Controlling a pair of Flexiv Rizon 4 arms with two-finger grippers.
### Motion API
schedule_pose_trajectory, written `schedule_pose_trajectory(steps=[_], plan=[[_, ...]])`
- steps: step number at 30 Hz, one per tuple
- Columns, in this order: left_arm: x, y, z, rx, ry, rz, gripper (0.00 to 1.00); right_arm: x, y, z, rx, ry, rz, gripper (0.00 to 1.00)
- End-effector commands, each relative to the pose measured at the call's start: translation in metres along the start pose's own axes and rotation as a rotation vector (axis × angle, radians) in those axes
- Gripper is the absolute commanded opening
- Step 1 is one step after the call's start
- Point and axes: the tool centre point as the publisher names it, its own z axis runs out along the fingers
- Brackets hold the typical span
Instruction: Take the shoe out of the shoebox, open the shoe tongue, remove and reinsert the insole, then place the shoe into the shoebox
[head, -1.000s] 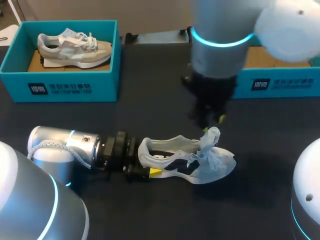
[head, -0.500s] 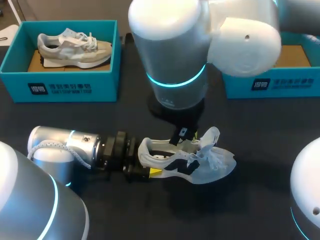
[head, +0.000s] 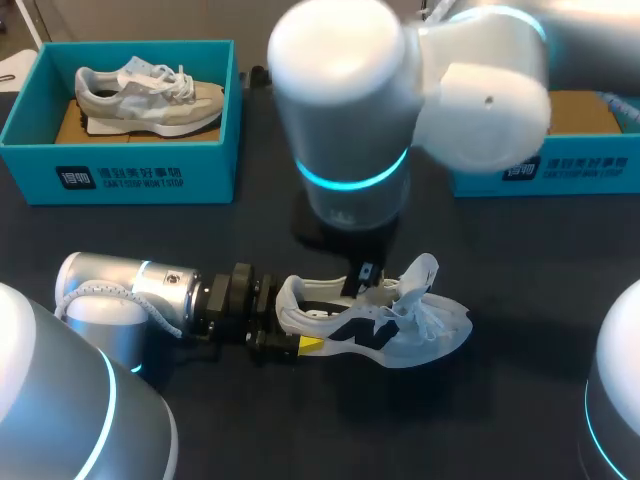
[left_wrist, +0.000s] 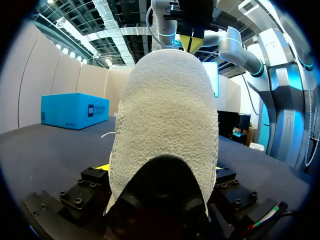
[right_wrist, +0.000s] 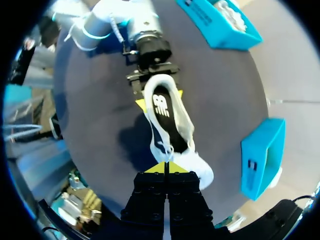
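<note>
Dark matte bench (head: 300, 430) runs under everything, with a blue shoebox (head: 120, 172) well off behind the left jaws, a second shoe (head: 150, 92) lying in it, and another blue box (head: 560, 170) beyond the right jaws. Between the two sets of jaws is the white shoe (head: 385, 328), held sole down off the bench and outside either box. The left jaws are closed on its heel, one yellow tip on each side. The right jaws hang just above the shoe's open top, tips pressed together with nothing between them. Under them shows the black insole (right_wrist: 162, 112), and close beside them, on the toe side, the tongue (head: 424, 275) stands raised. The shoe looks light, with a soft knit upper that would buckle under a pinch. The heel seems the stiffest part and so the sound place to anchor it. The insole is probably thin, floppy foam, best pinched at its heel-end edge and peeled upward; a mid-length hold would likely fold it.
</note>
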Motion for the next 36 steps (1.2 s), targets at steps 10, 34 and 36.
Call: schedule_pose_trajectory(steps=[10,34,36], plan=[[0.000,0.001,0.000,0.001,-0.003,0.000,0.00,0.011,0.030,0.012,-0.009,-0.018,-0.129,0.00],[0.000,0.001,0.000,0.001,-0.003,0.000,0.00,0.009,0.069,0.058,-0.065,-0.028,-0.319,0.00],[0.000,0.001,0.000,0.001,-0.003,0.000,0.00,0.007,0.073,0.063,-0.069,-0.026,-0.336,0.00]])
